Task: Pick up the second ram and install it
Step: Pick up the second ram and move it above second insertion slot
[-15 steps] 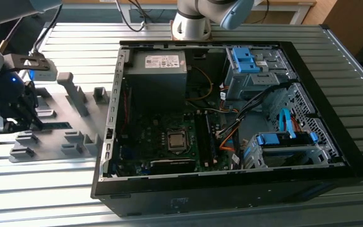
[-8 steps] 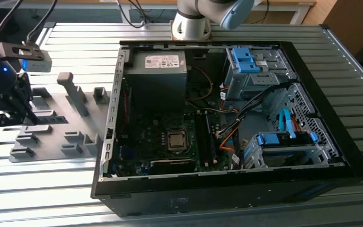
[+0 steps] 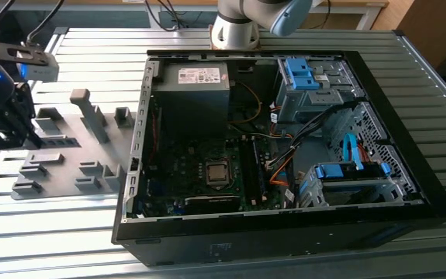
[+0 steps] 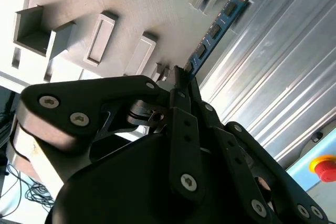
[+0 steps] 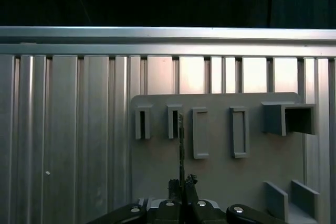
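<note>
The gripper [image 4: 177, 73] is clamped on one end of the second ram [image 4: 216, 29]. The strip reaches across the gray holder plate [image 4: 131, 3], close to its narrow slots [image 5: 173, 121].

Glare: white streaks on the ribbed surface [image 4: 283, 66], second wrist view
Shadow: computer case [image 3: 285, 238] interior dim, exterior view

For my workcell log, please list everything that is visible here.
second ram: one, blue-green, by the tray's holders, in the tool
tray: one, grey, on the table at the exterior view's left
computer case: one, black, open, on the table
table: one, silver, slatted, under case and tray
stop button: one, red, on a pale blue box
arm: one, pale grey, base beyond the case
tool: one, black, shut on the second ram
</note>
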Available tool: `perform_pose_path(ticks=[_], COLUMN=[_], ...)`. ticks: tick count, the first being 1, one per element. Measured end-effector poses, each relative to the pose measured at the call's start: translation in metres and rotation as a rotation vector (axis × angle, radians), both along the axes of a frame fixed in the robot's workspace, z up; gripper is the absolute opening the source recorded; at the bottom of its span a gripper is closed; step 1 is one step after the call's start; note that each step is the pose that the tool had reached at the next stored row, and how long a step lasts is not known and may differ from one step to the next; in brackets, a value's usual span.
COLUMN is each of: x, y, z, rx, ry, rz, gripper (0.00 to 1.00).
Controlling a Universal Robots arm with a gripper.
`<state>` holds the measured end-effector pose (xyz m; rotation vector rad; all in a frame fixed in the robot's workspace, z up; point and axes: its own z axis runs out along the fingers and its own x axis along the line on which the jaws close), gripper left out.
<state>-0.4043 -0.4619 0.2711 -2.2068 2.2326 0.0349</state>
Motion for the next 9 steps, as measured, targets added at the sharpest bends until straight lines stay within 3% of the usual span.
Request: perform_pose_path(ticks=[9], x=[0.0], y=[0.0], z=[0.0149], rx=[0.0001], ry=[0.0], rz=[0.0], gripper=[0.14])
